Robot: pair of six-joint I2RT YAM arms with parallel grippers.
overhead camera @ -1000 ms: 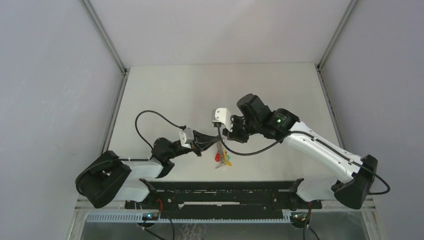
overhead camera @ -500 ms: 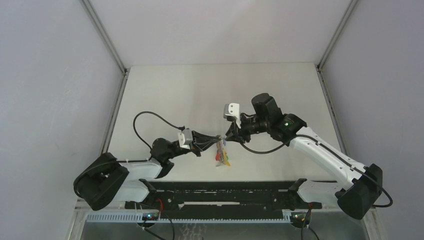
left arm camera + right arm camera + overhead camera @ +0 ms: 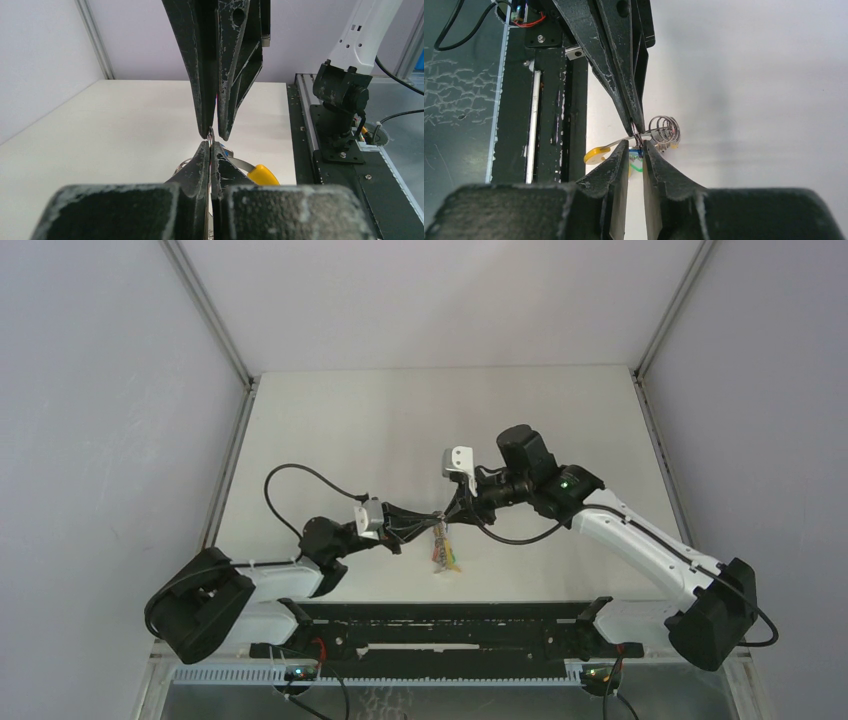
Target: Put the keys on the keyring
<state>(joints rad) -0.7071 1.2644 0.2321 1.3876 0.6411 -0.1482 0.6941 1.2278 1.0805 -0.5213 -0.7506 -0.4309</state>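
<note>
My left gripper [image 3: 432, 519] is shut on the thin wire of the keyring [image 3: 664, 130], a coil of grey metal loops, also seen in the left wrist view [image 3: 182, 164]. My right gripper [image 3: 450, 513] meets it tip to tip. Its jaws stand narrowly apart with the keyring's wire between the tips. In the left wrist view, the right gripper [image 3: 212, 136] comes down onto my left gripper [image 3: 210, 145]. Several keys [image 3: 443, 552] hang under the two grippers, among them a yellow one [image 3: 262, 175] and a green one [image 3: 638, 169].
A black rail [image 3: 440, 625] runs along the table's near edge, close below the hanging keys. The right arm's base [image 3: 342, 95] stands on it. The left arm's cable [image 3: 300, 475] loops over the table behind the arm. Grey walls close in both sides.
The right gripper turned a little, staying close to the left gripper's tip. The left gripper stayed shut, and the keys hang a little closer under it.
</note>
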